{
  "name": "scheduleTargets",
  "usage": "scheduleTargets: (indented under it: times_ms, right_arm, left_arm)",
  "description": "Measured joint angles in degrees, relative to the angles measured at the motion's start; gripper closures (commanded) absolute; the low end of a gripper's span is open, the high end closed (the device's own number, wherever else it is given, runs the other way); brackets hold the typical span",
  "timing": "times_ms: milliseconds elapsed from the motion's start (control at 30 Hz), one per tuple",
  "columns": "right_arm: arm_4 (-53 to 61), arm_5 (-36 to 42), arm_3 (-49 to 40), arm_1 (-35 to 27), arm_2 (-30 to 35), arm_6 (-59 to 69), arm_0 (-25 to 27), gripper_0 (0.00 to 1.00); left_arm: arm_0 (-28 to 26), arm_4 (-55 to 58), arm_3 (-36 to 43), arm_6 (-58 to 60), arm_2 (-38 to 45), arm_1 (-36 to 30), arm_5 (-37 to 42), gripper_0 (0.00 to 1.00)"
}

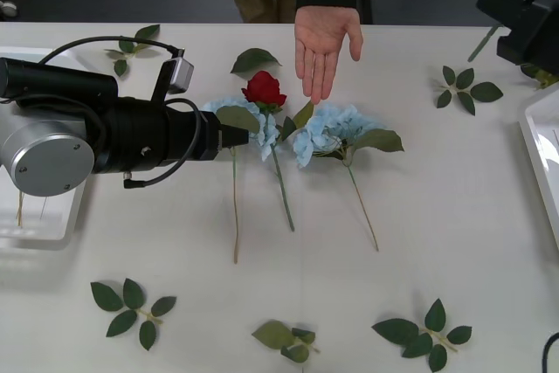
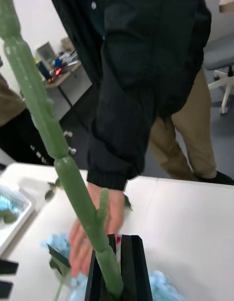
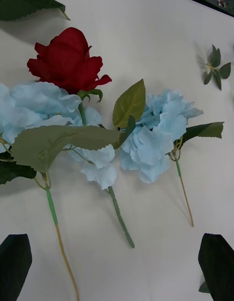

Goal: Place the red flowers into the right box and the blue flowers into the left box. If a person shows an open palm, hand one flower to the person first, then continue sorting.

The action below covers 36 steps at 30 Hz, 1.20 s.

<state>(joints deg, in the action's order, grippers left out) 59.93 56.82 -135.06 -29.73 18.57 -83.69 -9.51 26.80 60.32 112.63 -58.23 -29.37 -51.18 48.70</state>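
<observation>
Red flower and two blue flowers: centre frame, white table, leaf sprigs scattered. Open palm above. Left gripper wide open; right gripper clamping green stem.

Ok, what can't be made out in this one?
Right wrist view: the right gripper holds a green stem; its flower head is cut off by the top edge.
Front view: the right box is cut off by the right edge.
Front view: the left arm covers much of the left box.
</observation>
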Motion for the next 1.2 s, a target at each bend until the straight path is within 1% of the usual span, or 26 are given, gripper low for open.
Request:
scheduleTargets:
  times_ms: [100,233,433,500,633,733,900,1200]
  right_arm:
    - [-10.6,0.0,-4.8,3.4,-4.0,1.3,0.0,1.0]
    - [-21.2,0.0,-6.9,6.1,-10.2,1.7,-0.3,1.0]
    - [-32.8,0.1,-6.1,7.7,-17.2,4.3,-2.7,1.0]
    - [-36.6,0.1,-4.9,8.5,-18.9,5.8,-4.2,1.0]
    - [-47.9,0.1,-1.5,10.7,-22.8,6.6,-7.7,1.0]
    - [-49.9,-0.7,1.9,12.1,-24.6,7.7,-10.1,1.0]
    - [-50.7,-3.3,7.2,13.0,-25.1,9.9,-13.0,1.0]
    - [-50.7,-3.5,9.2,13.0,-25.1,9.9,-14.0,1.0]
  left_arm:
    - [0.0,0.0,0.0,0.0,0.0,0.0,0.0,0.0]
    - [0.0,0.0,0.0,0.0,0.0,0.0,0.0,0.0]
    - [0.0,0.0,0.0,0.0,0.0,0.0,0.0,0.0]
    - [0.0,-0.1,0.0,0.0,0.0,0.0,0.0,0.0]
    - [0.0,-0.1,0.0,0.0,0.0,0.0,0.0,0.0]
    - [0.0,-0.1,0.0,0.0,0.0,0.0,0.0,0.0]
    - [0.0,-0.1,0.0,0.0,0.0,0.0,0.0,0.0]
    - [0.0,-0.1,0.0,0.0,0.0,0.0,0.0,0.0]
